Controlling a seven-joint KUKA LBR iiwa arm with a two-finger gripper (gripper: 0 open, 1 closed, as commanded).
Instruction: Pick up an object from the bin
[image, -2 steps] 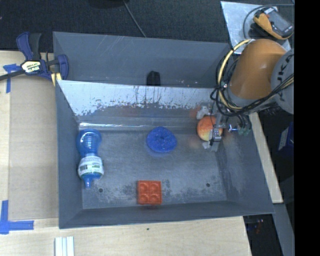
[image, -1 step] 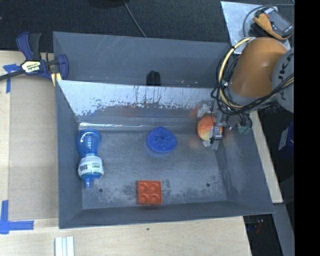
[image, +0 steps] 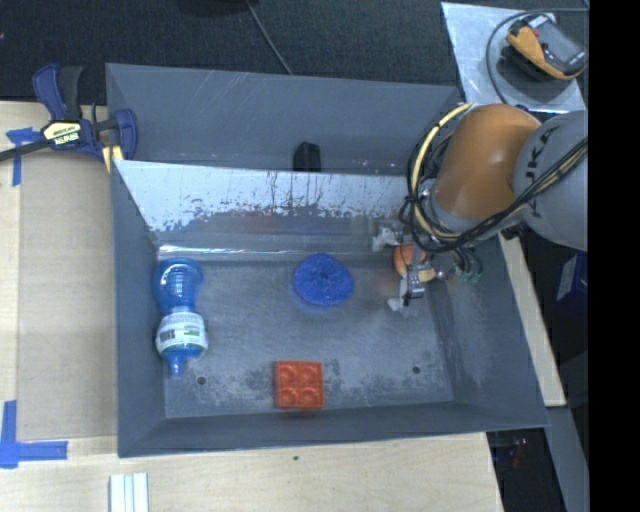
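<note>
Three things lie loose in the bin (image: 300, 110): a blue bottle (image: 178, 315) by the left wall, a red brick (image: 299, 384) at the front edge and a blue round piece (image: 323, 281) in the middle. The gripper (image: 402, 268) hangs near the right wall, just beside the round piece. I cannot tell if it is open or closed, and the picking seems not yet done.

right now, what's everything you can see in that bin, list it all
blue plastic bottle with a white label: one, blue, lying on its side at the floor's left
round blue bristly disc: one, blue, middle of the floor
orange-red studded plastic brick: one, orange-red, front middle of the floor
grey metal bin: one, grey, holds all three
gripper: one, metal, low at the floor's right, just right of the disc
rounded wrist cover: one, orange-brown, above the gripper, cables round it
arm: one, grey, reaching in from the right
</note>
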